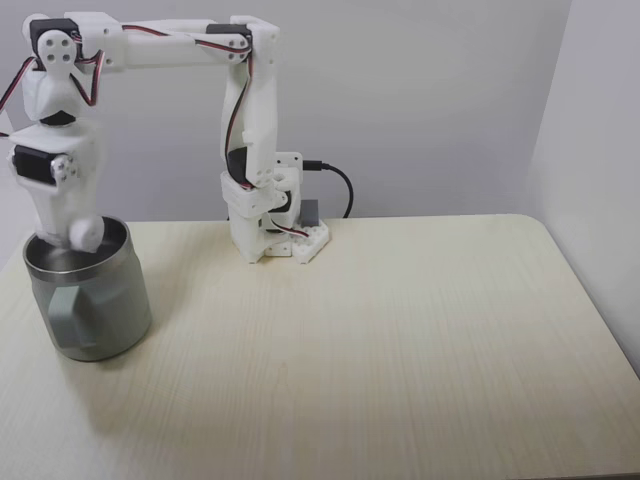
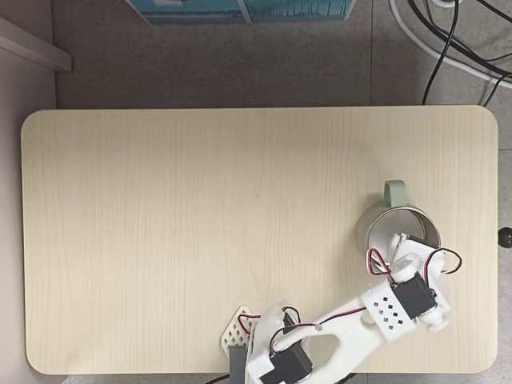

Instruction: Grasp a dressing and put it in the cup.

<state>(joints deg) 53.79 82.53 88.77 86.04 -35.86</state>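
Writing: none is being shown legibly.
Cup [image 1: 95,310]: grey-green with a steel rim, standing at the pale wood tabletop's [image 1: 380,340] left end in a fixed view.
Claw [image 1: 62,232]: white plastic, lowered into the cup's mouth [image 2: 398,232]; its state cannot be told.
Dressing: being hidden, place unclear.

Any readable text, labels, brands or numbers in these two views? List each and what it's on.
None readable.
The teal box at the top edge of a fixed view has printing on it, too cropped and blurred to read.
The white plate with black dots on the arm is a dot pattern, not characters.
The cup, table and arm base carry no visible markings.
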